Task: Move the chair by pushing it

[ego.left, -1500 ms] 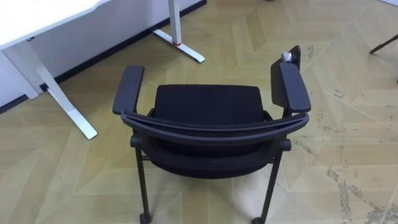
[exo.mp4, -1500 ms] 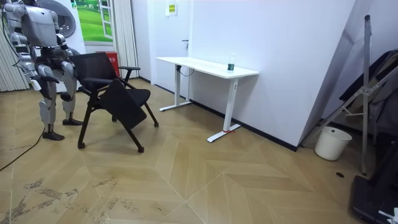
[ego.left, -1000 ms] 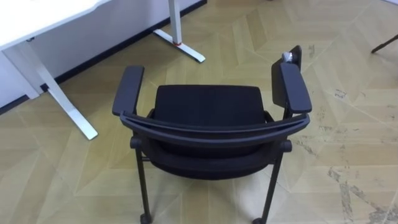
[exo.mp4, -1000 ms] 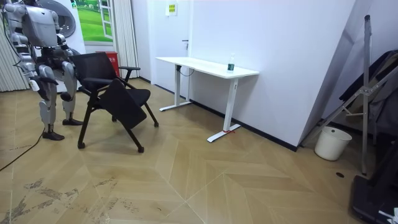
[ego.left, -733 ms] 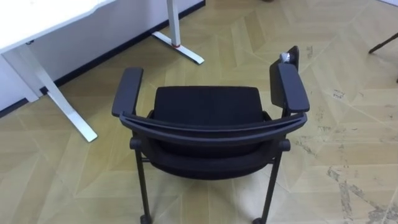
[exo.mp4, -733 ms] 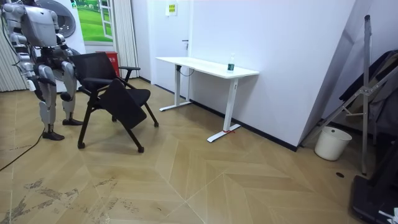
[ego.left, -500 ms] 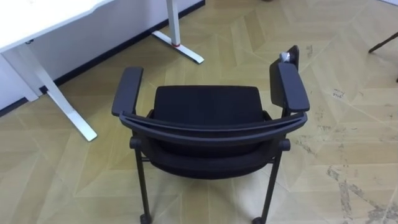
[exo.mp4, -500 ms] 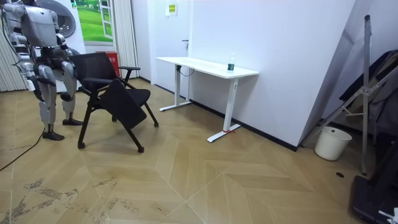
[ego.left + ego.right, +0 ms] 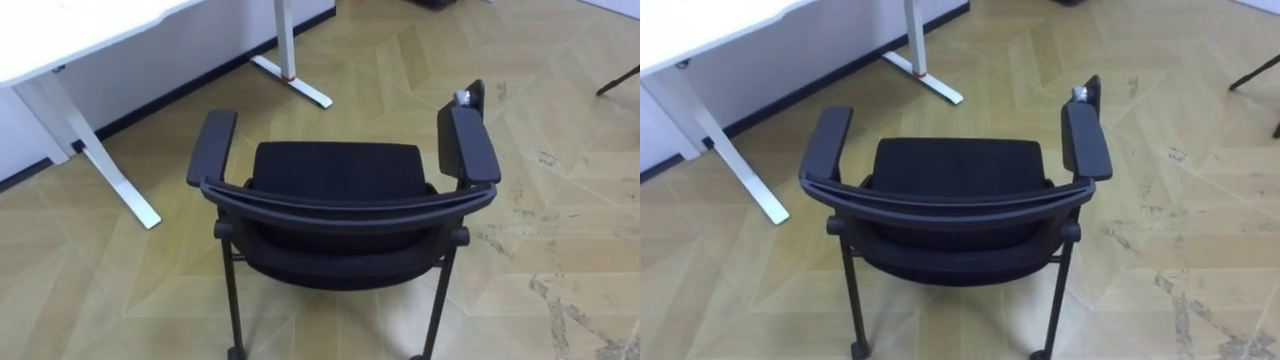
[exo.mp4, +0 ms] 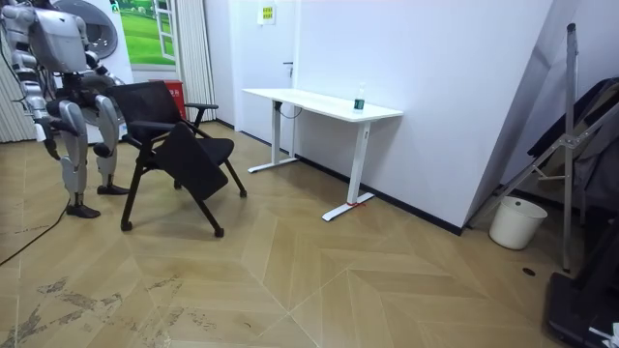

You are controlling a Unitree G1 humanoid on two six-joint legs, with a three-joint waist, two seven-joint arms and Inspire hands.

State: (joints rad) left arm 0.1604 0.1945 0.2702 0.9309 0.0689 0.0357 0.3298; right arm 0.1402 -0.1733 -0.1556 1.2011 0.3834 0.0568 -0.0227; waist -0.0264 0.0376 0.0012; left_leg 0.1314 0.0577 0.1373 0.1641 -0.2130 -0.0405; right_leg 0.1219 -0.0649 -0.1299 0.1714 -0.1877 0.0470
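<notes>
**Q:** So where's the chair [image 9: 335, 190] sitting right now?

**A:** Out on the wood floor [image 9: 560, 150], not tucked under the desk [image 9: 60, 25]. From the head camera it's off to the right of the desk, clear of the desk's white legs, with its backrest on the robot's side and its seat facing away. In the room view it's on the room view's left of the desk, with a stretch of floor between them, and the robot stands on the far side of the chair from the desk.

**Q:** And the robot hand, is it on it?

**A:** No, it isn't. The right robot hand [image 10: 48, 133] is tiny in the room view, further from the desk than the chair, and I can't tell whether it's wide or narrow.
</notes>
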